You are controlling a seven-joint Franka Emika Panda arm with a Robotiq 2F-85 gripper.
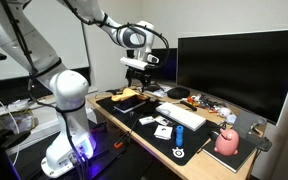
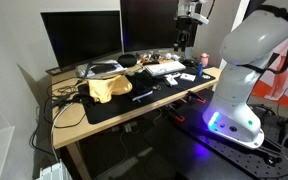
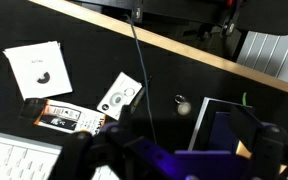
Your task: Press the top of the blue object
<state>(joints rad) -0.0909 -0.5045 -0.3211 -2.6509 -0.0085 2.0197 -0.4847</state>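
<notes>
A small dark-blue upright item [image 2: 204,62] stands on the desk mat, away from the robot base; I cannot pick it out in the wrist view. My gripper [image 1: 137,70] hangs well above the black desk mat at the far end of the desk, also seen high up in an exterior view [image 2: 188,38]. In the wrist view its fingers [image 3: 174,160] are dark blurred shapes at the bottom edge, lit bluish. They are open. Nothing shows between them.
A white keyboard [image 1: 181,115] and flat white disc [image 1: 181,152] lie on the mat, a pink rounded object on something black beside it. A yellow cloth [image 2: 106,88] and clutter sit before the monitors [image 1: 239,70]. White cards [image 3: 39,68] and a cable [image 3: 139,60] lie below the wrist.
</notes>
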